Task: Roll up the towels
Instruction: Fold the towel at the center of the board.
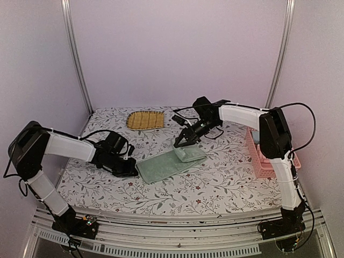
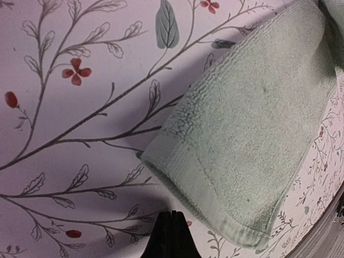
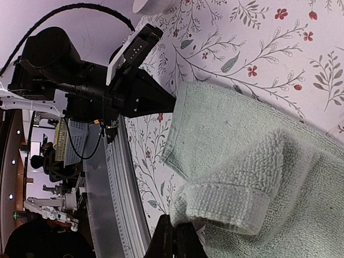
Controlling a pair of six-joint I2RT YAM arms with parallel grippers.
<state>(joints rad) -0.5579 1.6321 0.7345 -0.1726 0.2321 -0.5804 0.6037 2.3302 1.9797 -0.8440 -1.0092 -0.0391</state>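
Observation:
A pale sage green towel (image 1: pixel 167 163) lies on the flowered tablecloth, its right end turned over into a thick fold (image 1: pixel 190 152). My right gripper (image 1: pixel 178 144) sits at the far side of that fold. In the right wrist view its jaws (image 3: pixel 175 232) are shut, with the corner of the fold's hem (image 3: pixel 215 207) pinched at their tips. My left gripper (image 1: pixel 134 171) rests low at the towel's left end. Its jaws (image 2: pixel 172 216) are shut on nothing, just short of the towel's hem (image 2: pixel 209 193). Other towels show in the pink basket.
A yellow-brown woven mat (image 1: pixel 146 119) lies at the back of the table. A pink basket (image 1: pixel 264 161) stands at the right edge, behind the right arm. The metal rail (image 1: pixel 177 232) runs along the near edge.

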